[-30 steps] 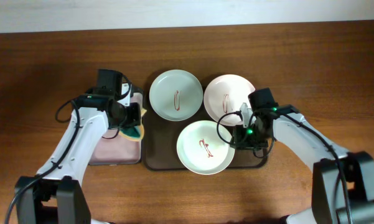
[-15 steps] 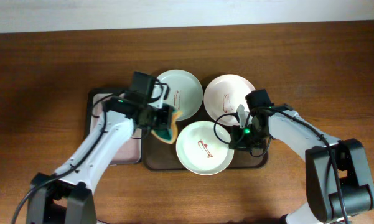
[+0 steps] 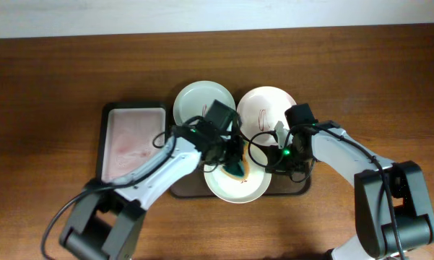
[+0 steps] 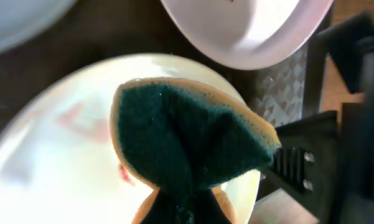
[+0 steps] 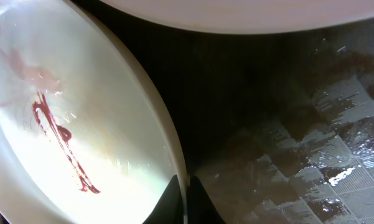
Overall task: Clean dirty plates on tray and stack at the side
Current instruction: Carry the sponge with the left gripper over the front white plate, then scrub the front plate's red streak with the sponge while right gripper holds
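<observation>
Three plates lie on the dark brown tray [image 3: 184, 189]: a pale green-white plate [image 3: 195, 102] at back left, a white plate [image 3: 263, 108] at back right, and a front plate [image 3: 254, 184] with a red sauce squiggle [image 5: 59, 140]. My left gripper [image 3: 235, 162] is shut on a green and yellow sponge [image 4: 187, 146] held above the front plate [image 4: 56, 149]. My right gripper [image 3: 274, 160] is shut on the right rim of the front plate [image 5: 168, 143].
A black-rimmed pinkish-white sponge tray [image 3: 133, 137] lies left of the brown tray. The brown tray's textured floor [image 5: 299, 155] shows to the right of the held plate. Wooden table surrounds both trays.
My left gripper has carried the sponge rightward from the sponge tray, past the back-left plate, to above the front plate. The right gripper has closed on the plate's rim.
</observation>
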`<move>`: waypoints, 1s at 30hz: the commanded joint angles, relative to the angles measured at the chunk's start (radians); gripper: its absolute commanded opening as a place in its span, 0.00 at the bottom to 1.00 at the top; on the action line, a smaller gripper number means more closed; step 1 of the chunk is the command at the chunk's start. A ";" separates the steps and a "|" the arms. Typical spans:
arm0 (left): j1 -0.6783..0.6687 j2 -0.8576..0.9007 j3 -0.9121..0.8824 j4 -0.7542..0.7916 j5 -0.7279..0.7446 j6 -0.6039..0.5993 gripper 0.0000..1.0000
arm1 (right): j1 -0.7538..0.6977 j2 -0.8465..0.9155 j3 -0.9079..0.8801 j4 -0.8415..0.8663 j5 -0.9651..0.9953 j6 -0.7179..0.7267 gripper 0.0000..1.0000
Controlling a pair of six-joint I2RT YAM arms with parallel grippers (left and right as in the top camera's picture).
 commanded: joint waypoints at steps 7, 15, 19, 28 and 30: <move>-0.101 0.124 0.011 0.086 -0.108 -0.175 0.00 | 0.005 0.012 0.014 0.002 -0.016 -0.002 0.04; -0.106 0.152 0.011 -0.046 -0.347 -0.174 0.00 | 0.005 0.012 0.014 0.002 -0.016 -0.002 0.04; -0.077 0.151 0.011 -0.125 -0.463 -0.174 0.00 | 0.005 0.012 0.014 0.002 -0.016 -0.002 0.04; -0.013 0.067 0.035 -0.167 -0.383 0.045 0.00 | 0.005 0.012 0.014 -0.003 -0.016 -0.002 0.05; -0.013 0.005 0.052 -0.172 -0.313 0.109 0.00 | 0.005 0.012 0.014 -0.002 -0.016 -0.002 0.13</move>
